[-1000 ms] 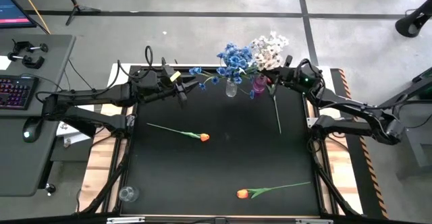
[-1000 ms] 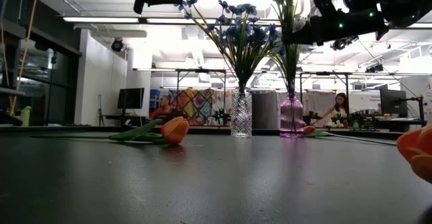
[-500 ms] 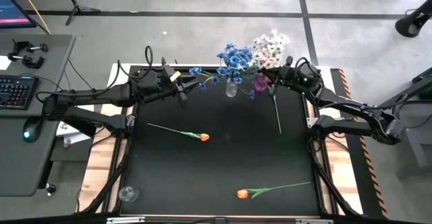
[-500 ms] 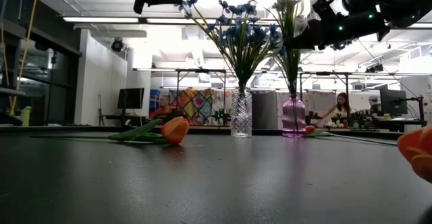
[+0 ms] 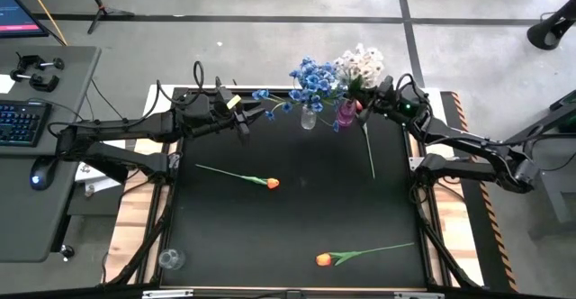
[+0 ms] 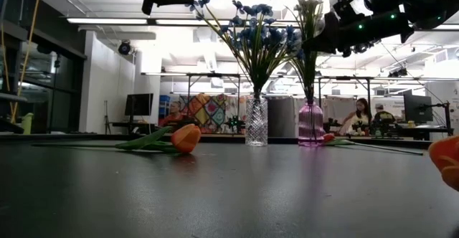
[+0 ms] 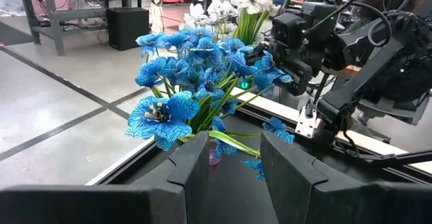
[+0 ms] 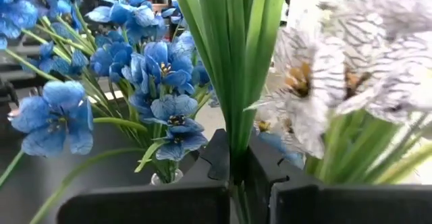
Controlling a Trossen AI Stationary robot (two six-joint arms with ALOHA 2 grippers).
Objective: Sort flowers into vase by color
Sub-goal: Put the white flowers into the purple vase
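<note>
White flowers [image 8: 317, 96] in right gripper [image 8: 236, 163], no legible writing.

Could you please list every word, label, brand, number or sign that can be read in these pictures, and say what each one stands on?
None can be read.
The monitor at the high view's left edge shows lines of text, too small to read.
The keyboard has keys too small to read.
Neither the clear vase nor the purple vase carries a visible label, and the arms show no legible marking.
</note>
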